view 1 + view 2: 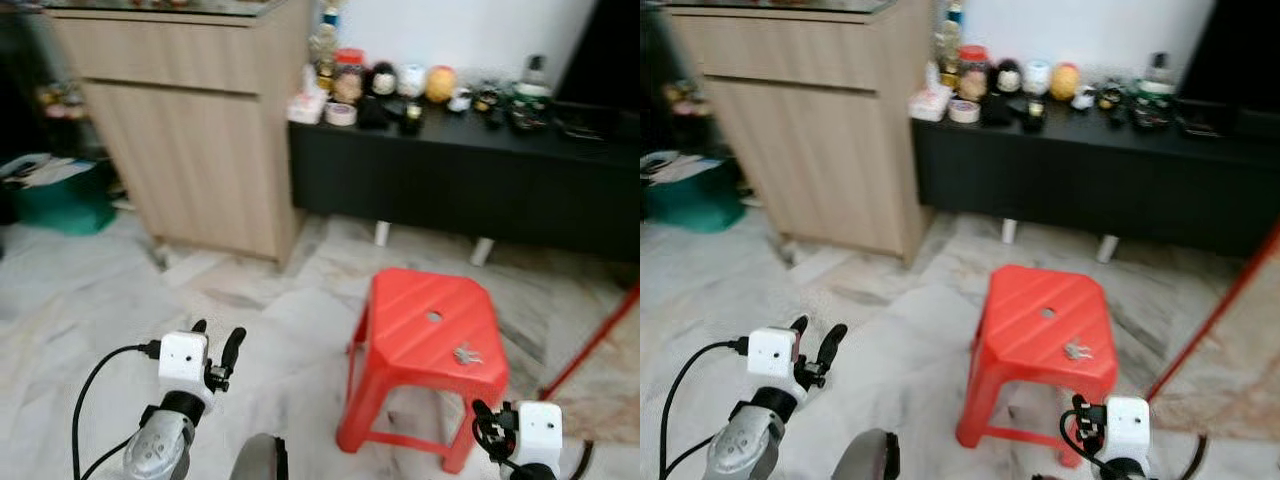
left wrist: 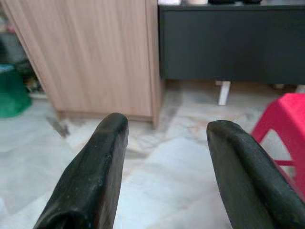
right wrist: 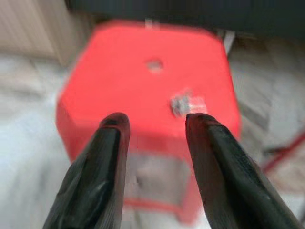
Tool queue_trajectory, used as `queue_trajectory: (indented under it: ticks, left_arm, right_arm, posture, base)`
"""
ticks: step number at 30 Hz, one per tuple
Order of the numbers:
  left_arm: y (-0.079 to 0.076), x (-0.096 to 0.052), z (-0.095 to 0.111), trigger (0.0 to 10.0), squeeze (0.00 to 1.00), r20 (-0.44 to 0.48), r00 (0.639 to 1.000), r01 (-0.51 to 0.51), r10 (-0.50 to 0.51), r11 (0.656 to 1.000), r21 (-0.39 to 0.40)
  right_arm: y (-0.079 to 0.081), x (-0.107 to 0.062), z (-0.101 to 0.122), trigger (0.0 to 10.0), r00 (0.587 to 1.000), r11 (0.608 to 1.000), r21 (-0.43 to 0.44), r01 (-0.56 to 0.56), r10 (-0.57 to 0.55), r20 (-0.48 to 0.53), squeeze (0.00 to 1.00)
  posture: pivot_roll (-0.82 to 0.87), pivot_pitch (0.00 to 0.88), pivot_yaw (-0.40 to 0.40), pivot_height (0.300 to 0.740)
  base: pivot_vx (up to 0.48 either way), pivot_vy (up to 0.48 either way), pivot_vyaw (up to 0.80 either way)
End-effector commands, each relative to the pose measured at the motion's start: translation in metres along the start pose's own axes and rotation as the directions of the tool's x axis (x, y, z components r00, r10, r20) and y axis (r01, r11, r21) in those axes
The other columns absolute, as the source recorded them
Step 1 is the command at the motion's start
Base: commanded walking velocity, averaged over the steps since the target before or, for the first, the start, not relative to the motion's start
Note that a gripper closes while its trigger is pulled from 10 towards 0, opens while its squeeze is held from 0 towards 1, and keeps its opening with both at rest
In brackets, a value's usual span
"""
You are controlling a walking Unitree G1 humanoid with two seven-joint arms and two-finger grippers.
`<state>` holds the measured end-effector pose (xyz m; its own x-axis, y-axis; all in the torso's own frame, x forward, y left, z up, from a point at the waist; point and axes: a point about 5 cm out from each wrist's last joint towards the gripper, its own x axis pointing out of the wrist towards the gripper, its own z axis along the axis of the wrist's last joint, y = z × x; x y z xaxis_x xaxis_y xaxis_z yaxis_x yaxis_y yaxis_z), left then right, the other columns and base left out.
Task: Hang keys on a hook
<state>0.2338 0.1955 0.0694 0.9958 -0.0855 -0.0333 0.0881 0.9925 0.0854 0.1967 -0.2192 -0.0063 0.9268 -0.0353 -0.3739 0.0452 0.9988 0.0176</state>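
A small bunch of silvery keys (image 1: 466, 354) lies on the seat of a red plastic stool (image 1: 420, 340) on the marble floor. In the right wrist view the keys (image 3: 183, 103) show just beyond my open right gripper (image 3: 155, 125), whose fingers point at the stool's top (image 3: 143, 90). My right gripper (image 1: 484, 420) sits low at the stool's near right corner. My left gripper (image 1: 217, 345) is open and held out over bare floor to the left of the stool, with nothing between its fingers (image 2: 102, 157).
A tall wooden cabinet (image 1: 190, 130) stands at the back left. A low black sideboard (image 1: 470, 180) with jars and ornaments runs along the wall behind the stool. A green bin (image 1: 60, 200) is at far left, a red pole (image 1: 590, 345) at right.
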Motion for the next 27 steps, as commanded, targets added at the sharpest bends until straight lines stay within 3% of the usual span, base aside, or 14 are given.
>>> queue_trajectory:
  ticks: [1,16,20,27]
  left_arm:
    - [-0.007,0.003,0.003,10.0,0.00,0.008,1.000,0.018,-0.018,1.000,-0.011]
    - [-0.007,0.007,0.004,10.0,0.00,0.014,1.000,0.018,-0.018,1.000,-0.012]
    - [-0.007,0.008,0.004,10.0,0.00,0.015,1.000,0.019,-0.019,1.000,-0.014]
    - [-0.008,0.009,0.004,10.0,0.00,0.019,1.000,0.021,-0.020,1.000,-0.014]
  right_arm:
    - [-0.008,-0.005,-0.005,10.0,0.999,1.000,0.006,0.026,-0.026,-0.026,0.00]
    - [-0.007,0.003,-0.001,10.0,0.998,0.997,0.058,0.056,-0.056,-0.018,0.00]
    - [-0.007,0.004,-0.001,10.0,0.998,0.997,0.057,0.056,-0.055,-0.020,0.00]
    - [-0.005,0.005,0.001,10.0,0.999,0.999,0.037,0.034,-0.034,-0.007,0.00]
  posture:
    - [0.03,0.000,-0.027,0.618]
    - [0.04,0.000,-0.027,0.618]
    - [0.03,0.000,-0.025,0.618]
    - [0.03,0.000,-0.027,0.618]
  base:
    - [0.000,0.000,0.00]
    - [0.248,0.000,0.00]
    - [0.245,0.000,-0.55]
    - [0.247,0.000,0.00]
